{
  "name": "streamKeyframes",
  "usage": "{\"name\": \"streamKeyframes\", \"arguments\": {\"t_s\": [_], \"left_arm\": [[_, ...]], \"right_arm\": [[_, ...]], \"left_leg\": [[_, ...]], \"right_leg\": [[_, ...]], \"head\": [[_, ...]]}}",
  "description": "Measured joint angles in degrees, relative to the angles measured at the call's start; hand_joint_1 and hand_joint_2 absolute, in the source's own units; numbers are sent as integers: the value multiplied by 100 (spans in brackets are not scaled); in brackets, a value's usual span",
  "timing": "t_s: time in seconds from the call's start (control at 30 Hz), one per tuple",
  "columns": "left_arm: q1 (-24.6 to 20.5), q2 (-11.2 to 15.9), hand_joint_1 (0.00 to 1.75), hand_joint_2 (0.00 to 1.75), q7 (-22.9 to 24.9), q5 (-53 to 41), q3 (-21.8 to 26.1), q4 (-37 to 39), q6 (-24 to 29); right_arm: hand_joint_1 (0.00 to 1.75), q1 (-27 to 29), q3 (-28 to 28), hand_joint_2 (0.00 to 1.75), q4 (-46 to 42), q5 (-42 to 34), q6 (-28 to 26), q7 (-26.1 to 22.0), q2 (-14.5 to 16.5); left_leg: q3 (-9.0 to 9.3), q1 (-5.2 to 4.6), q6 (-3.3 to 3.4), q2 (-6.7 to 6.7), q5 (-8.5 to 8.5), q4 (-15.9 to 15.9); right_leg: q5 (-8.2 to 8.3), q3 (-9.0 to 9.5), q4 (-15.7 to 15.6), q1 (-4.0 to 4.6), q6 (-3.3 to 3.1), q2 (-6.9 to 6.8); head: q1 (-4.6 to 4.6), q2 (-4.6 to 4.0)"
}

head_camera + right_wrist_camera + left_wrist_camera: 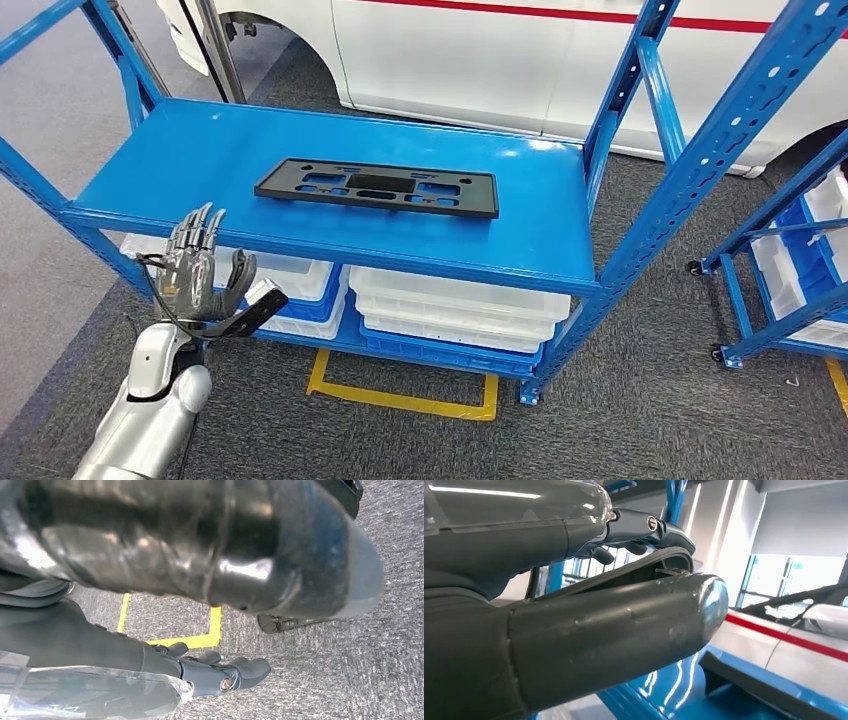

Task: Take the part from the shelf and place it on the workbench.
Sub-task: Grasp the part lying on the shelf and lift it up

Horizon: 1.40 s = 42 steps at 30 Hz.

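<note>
On the blue shelf (200, 160), one black part (377, 187), left hand (200, 272) empty, fingers apart

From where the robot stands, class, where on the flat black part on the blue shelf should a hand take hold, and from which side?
Probably the long front edge of the black part, reached from the robot's side. It lies flat on the blue shelf with that edge facing the robot. Its near-left end sits closest to the raised, empty left hand. Being thin and flat, it likely needs fingers slipped under the edge.

Black part (377, 188), blue shelf (200, 150)
</note>
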Motion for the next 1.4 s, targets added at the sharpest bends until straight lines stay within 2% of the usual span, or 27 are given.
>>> {"name": "streamKeyframes", "arguments": {"t_s": [0.33, 0.63, 0.8, 0.9, 0.97, 1.03, 1.07, 1.1, 1.13, 1.2, 1.23, 1.27, 1.3, 1.4], "left_arm": [[-200, 0, 0, 0, -104, 139, -176, 643, 97], [-218, 0, 0, 0, -90, 137, -315, 785, 103], [-206, 11, 0, 0, -27, 81, -336, 785, 117], [-194, 31, 0, 0, 56, -52, -349, 763, 173], [-186, 37, 0, 0, 101, -129, -354, 725, 206], [-167, 41, 0, 0, 117, -164, -357, 694, 215], [-151, 42, 0, 0, 117, -171, -360, 681, 216], [-135, 42, 0, 0, 117, -176, -365, 670, 215], [-125, 42, 0, 0, 118, -179, -368, 659, 215], [-118, 43, 0, 0, 122, -181, -375, 634, 214], [-120, 45, 0, 0, 127, -181, -377, 621, 214], [-121, 46, 0, 0, 131, -181, -378, 606, 214], [-120, 49, 0, 0, 133, -181, -382, 596, 215], [-113, 63, 0, 0, 137, -181, -397, 562, 220]], "right_arm": [[0, 9, 4, 0, 0, 33, -51, 40, -2], [0, 12, 4, 0, 0, 57, -27, 66, -2], [0, 11, 4, 0, 2, 59, -3, 66, -2], [0, 6, 4, 0, 2, 70, 6, 65, -5], [0, 5, 4, 0, 2, 79, 4, 64, -8], [0, 11, 4, 0, 2, 86, -1, 64, -9], [0, 16, 4, 0, 3, 90, -3, 64, -8], [0, 22, 4, 0, 4, 93, -6, 64, -8], [0, 27, 4, 0, 5, 95, -7, 65, -8], [0, 39, 4, 0, 7, 97, -12, 66, -9], [0, 44, 4, 0, 7, 97, -15, 66, -10], [0, 45, 4, 0, 7, 97, -19, 66, -10], [0, 45, 4, 0, 7, 97, -20, 66, -11], [0, 36, 6, 0, 7, 97, -11, 66, -10]], "left_leg": [[-8, 0, 0, 0, 0, 1], [-14, -7, 3, 0, -2, 14], [-49, -28, 39, -2, -12, 54], [-23, 4, 121, 7, 39, -35], [12, 38, 179, 22, 87, -116], [8, 26, 200, 29, 90, -124], [9, 22, 201, 28, 82, -121], [17, 21, 198, 23, 70, -116], [33, 22, 187, 16, 51, -107], [64, 25, 146, -1, -8, -77], [61, 18, 112, -10, -45, -50], [51, 13, 76, -16, -69, -31], [33, 9, 41, -20, -86, -18], [16, 22, -55, 2, -140, 24]], "right_leg": [[0, -6, 0, 0, 0, 0], [4, -6, -5, -6, 6, 0], [21, -21, -14, -36, 49, -1], [-10, -37, 24, -34, 99, -6], [-217, -232, 406, -24, 120, -11], [-509, -641, 1132, -24, 126, -12], [-568, -821, 1422, -26, 129, -12], [-516, -922, 1538, -30, 130, -13], [-349, -918, 1436, -35, 128, -12], [110, -687, 795, -47, 101, 3], [247, -555, 467, -41, 76, 17], [299, -472, 257, -31, 46, 25], [277, -438, 167, -17, 17, 31], [241, -408, 96, -15, -70, 10]], "head": [[0, -1], [0, -1], [0, -1], [1, -1], [8, 0], [13, 0], [13, 0], [13, 0], [13, 0], [13, 0], [12, 0], [10, 0], [9, -1], [8, -1]]}}
